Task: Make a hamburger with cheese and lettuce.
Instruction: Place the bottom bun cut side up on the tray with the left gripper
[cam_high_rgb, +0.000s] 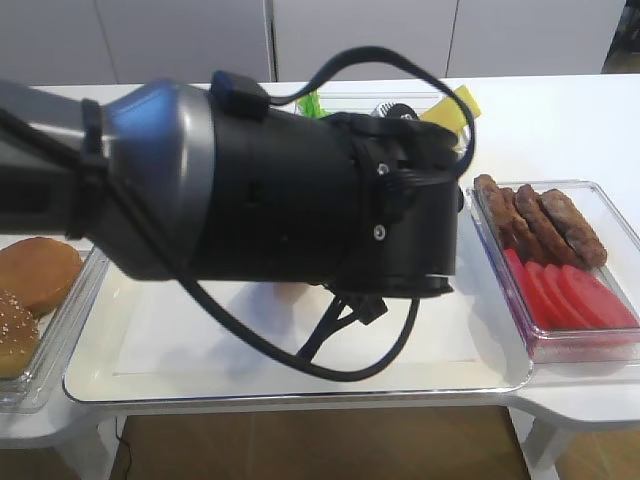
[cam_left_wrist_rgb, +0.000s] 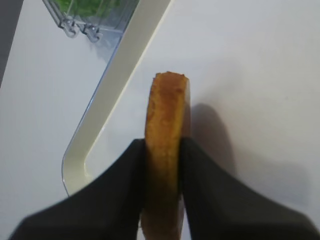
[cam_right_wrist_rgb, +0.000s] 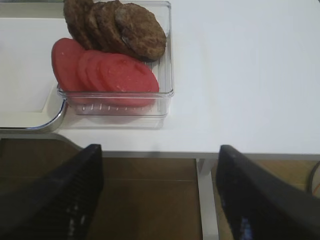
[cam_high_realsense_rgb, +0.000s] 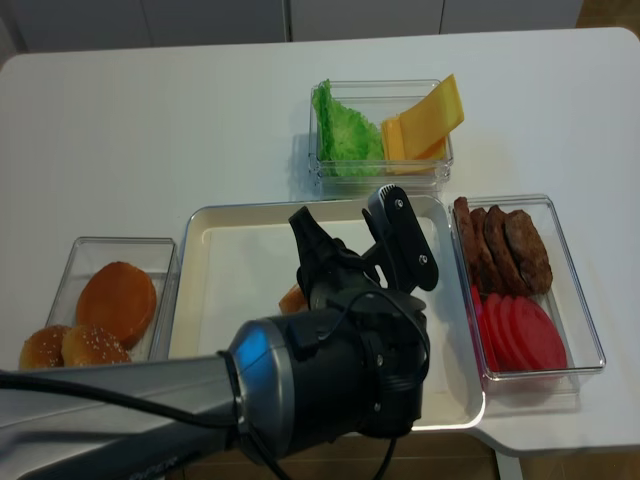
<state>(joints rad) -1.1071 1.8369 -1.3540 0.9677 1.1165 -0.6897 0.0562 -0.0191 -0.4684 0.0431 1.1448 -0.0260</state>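
My left gripper (cam_left_wrist_rgb: 164, 150) is shut on the hamburger's flat bun half (cam_left_wrist_rgb: 167, 107), held on edge, golden-brown rim up, over the white tray (cam_left_wrist_rgb: 117, 97). From above, only a bit of the bun (cam_high_realsense_rgb: 291, 299) shows beside the arm, over the tray's middle. The green ruffled lettuce (cam_high_realsense_rgb: 338, 130) and the leaning yellow-orange cheese slices (cam_high_realsense_rgb: 425, 120) share a clear box behind the tray. My right gripper (cam_right_wrist_rgb: 159, 165) is open and empty, in front of the table's front edge, near the tomato box.
A clear box at the right holds brown patties (cam_high_realsense_rgb: 500, 245) and red tomato slices (cam_high_realsense_rgb: 520, 330). A clear box at the left holds a domed bun (cam_high_realsense_rgb: 115, 300) and sesame buns (cam_high_realsense_rgb: 65, 348). The left arm's bulk (cam_high_rgb: 280, 190) hides most of the tray (cam_high_realsense_rgb: 230, 250).
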